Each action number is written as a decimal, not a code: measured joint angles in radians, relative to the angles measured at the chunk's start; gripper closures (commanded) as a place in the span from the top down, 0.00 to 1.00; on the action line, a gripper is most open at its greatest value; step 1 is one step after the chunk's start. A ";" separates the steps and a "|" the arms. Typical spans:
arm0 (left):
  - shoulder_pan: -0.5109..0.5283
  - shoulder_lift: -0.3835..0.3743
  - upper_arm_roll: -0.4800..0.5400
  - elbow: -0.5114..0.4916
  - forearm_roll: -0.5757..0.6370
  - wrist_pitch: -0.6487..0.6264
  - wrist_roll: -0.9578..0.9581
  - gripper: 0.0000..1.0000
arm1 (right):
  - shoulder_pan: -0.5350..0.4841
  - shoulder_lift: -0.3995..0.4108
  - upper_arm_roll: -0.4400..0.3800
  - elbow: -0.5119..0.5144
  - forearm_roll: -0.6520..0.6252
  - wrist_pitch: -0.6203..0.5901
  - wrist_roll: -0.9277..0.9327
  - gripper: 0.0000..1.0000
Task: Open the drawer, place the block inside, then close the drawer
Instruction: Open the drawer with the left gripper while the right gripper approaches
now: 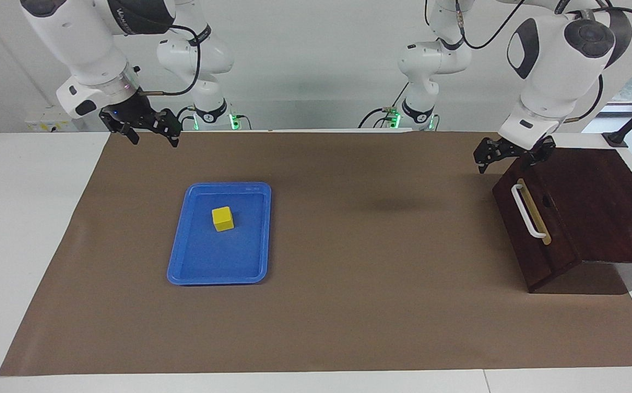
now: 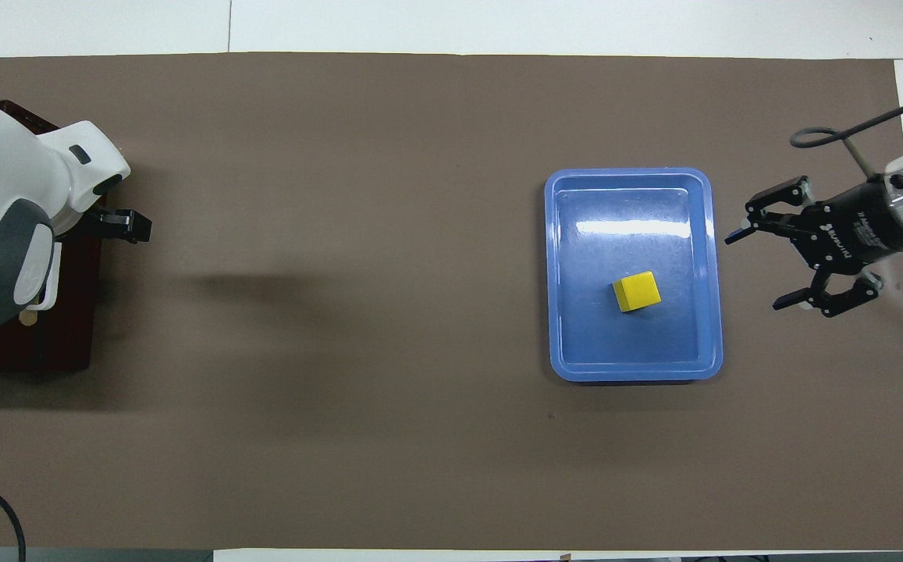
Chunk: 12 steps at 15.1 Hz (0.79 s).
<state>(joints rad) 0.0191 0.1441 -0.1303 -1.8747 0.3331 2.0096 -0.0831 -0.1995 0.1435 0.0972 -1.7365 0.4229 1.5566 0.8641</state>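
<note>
At three o'clock on the table, we hold our right gripper (image 1: 151, 136) spread above the brown mat (image 1: 348, 316). The yellow block (image 1: 222, 219) sits in the blue tray (image 1: 182, 262). At nine o'clock, our left gripper (image 1: 507, 158) hangs over the closed drawer (image 1: 518, 229); its fingers are open.

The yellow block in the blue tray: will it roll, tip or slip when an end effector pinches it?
The block is a squat cube resting flat, so it probably won't roll or tip. Its flat, parallel sides should suit a two-finger pinch. The blue tray looks glossy, so a nudge may slide the block rather than topple it.
</note>
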 measured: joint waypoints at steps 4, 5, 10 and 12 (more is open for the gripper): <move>0.029 0.012 0.001 -0.038 0.010 0.070 -0.001 1.00 | -0.008 0.063 -0.001 -0.126 0.108 0.101 0.089 1.00; 0.029 0.012 0.001 -0.038 0.018 0.076 -0.001 1.00 | -0.015 0.087 -0.001 -0.135 0.114 0.106 0.094 1.00; 0.041 0.018 0.001 -0.043 0.066 0.094 -0.001 1.00 | -0.030 0.217 -0.002 -0.130 0.180 0.156 0.094 1.00; 0.050 0.023 0.001 -0.043 0.084 0.099 -0.001 1.00 | -0.031 0.244 -0.002 -0.128 0.186 0.161 0.093 1.00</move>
<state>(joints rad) 0.0694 0.1666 -0.1290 -1.9181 0.4166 2.1082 -0.0841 -0.2302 0.3878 0.0950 -1.8649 0.6091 1.7173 0.9572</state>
